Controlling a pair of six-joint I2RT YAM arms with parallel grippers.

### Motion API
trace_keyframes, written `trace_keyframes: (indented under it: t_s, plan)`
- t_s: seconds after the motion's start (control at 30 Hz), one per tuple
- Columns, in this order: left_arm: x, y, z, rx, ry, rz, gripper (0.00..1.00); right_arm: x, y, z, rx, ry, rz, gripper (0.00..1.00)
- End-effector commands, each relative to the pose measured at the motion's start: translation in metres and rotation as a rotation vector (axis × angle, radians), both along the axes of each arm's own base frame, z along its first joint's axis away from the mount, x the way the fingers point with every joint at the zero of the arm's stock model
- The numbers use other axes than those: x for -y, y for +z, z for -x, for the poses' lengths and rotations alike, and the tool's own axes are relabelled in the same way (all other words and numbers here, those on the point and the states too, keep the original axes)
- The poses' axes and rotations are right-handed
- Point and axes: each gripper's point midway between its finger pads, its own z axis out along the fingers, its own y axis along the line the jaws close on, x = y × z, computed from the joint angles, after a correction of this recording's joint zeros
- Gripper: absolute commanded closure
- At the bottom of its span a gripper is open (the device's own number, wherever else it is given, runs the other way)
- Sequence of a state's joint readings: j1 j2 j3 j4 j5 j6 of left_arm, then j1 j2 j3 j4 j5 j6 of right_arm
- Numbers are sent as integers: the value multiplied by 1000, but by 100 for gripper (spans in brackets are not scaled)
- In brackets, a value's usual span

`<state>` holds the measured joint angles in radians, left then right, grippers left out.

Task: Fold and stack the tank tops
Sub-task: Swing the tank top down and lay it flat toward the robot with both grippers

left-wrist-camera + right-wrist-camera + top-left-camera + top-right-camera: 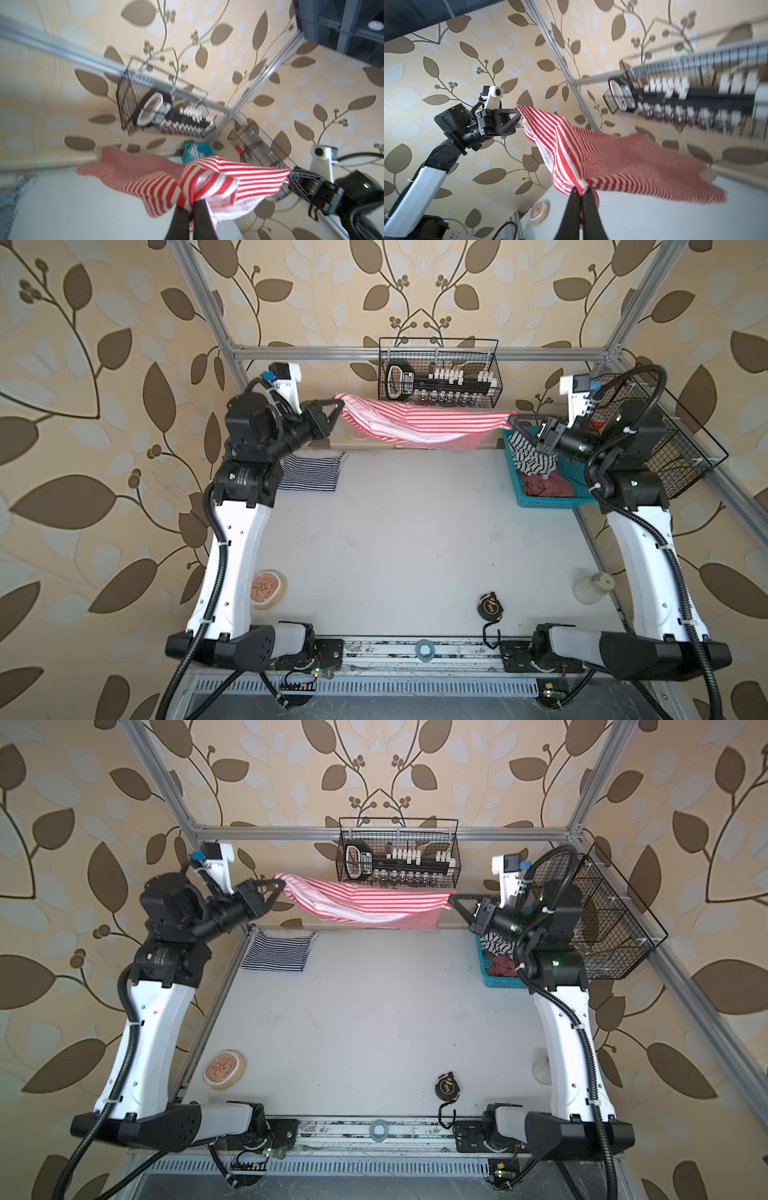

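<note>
Both sets of fingers are clamped on the red-and-white tank top — left gripper and right gripper at opposite ends. It hangs stretched above the table at 12 o'clock, in front of the wire basket. The navy-and-white tank top lies folded at 10 o'clock — teal basket at 2, tape measure at 5.

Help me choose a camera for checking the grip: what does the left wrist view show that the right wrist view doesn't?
Only the left wrist view: the teal basket, the side wire basket, and the right jaws shut on one corner of the red-and-white tank top.
Only the right wrist view: the left jaws shut on the opposite corner, and a round tan disc.
Both: the top stretched in the air, the back wire basket, and each camera's own jaws pinching the fabric.
</note>
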<state>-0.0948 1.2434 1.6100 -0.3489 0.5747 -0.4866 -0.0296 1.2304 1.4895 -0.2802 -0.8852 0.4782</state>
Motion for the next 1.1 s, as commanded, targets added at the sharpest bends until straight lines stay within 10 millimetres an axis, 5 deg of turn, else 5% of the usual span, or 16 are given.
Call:
trace_keyframes:
  t_s: [0.0,0.1,0.17,0.27,0.47,0.67,0.93,1.07]
  plan:
    - [30,-108,10,-202,-80,-73,100,-10,-118,14,-271,-7,102,100]
    - [43,-196,40,-440,-87,-74,100,-20,-193,41,-439,-49,187,100]
    - [43,-248,64,-587,-74,-72,100,-22,-214,51,-490,-73,200,100]
    - [30,-292,93,-694,-18,-107,100,-22,-239,59,-618,-56,195,100]
    - [12,-305,124,-777,28,-166,98,-27,-276,80,-734,-61,246,100]
    - [25,-329,143,-884,-39,-126,86,-20,-302,116,-841,-93,300,91]
    - [22,-348,179,-976,-56,-155,78,-22,-311,160,-910,-104,312,88]
    - [21,-350,194,-1003,-79,-143,67,-20,-318,177,-957,-101,355,76]
